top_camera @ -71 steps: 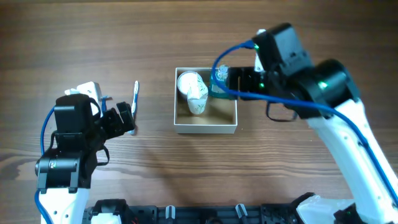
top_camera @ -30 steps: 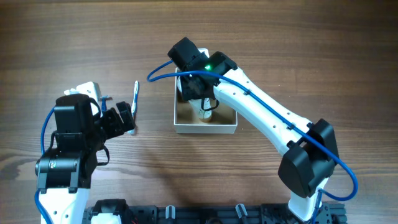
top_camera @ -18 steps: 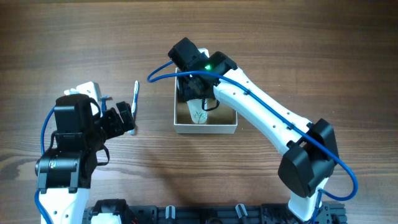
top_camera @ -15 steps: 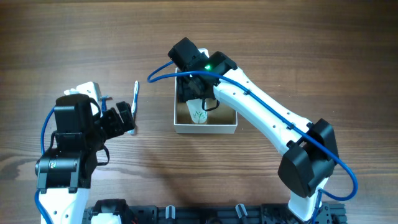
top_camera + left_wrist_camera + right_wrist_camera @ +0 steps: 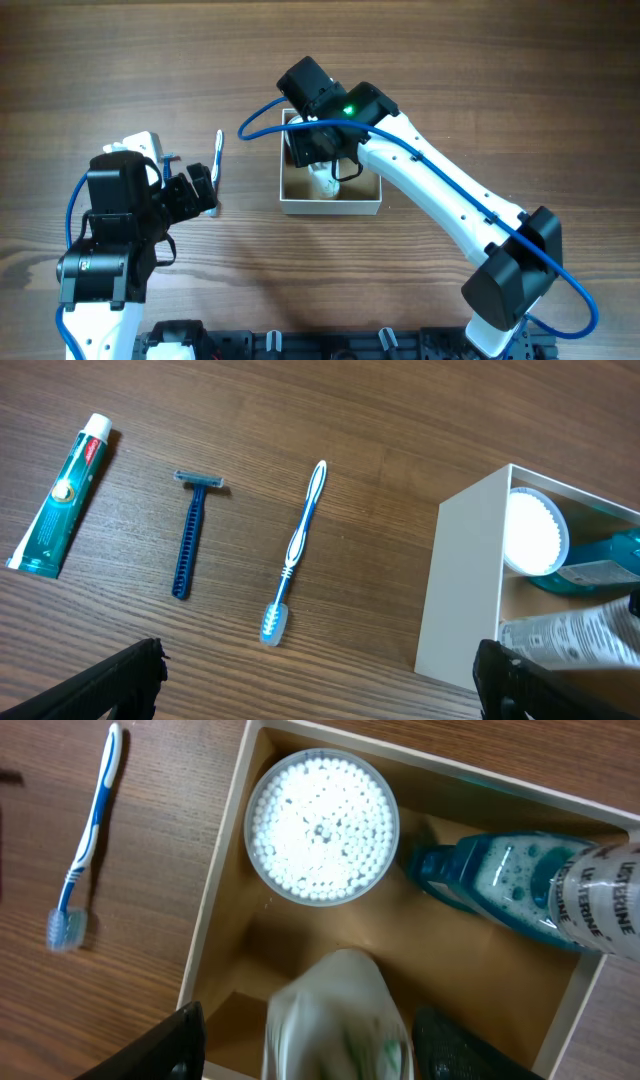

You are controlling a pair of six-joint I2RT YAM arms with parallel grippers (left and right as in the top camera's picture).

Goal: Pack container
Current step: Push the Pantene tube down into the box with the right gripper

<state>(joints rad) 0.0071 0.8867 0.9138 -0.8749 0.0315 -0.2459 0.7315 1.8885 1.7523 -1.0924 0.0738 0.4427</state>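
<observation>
Container [image 5: 450, 980] sits directly under right tool [image 5: 320, 1042], its jaws partly open.

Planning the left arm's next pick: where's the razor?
Left wrist view: the razor lies between the toothpaste and the toothbrush, left of the box.
</observation>
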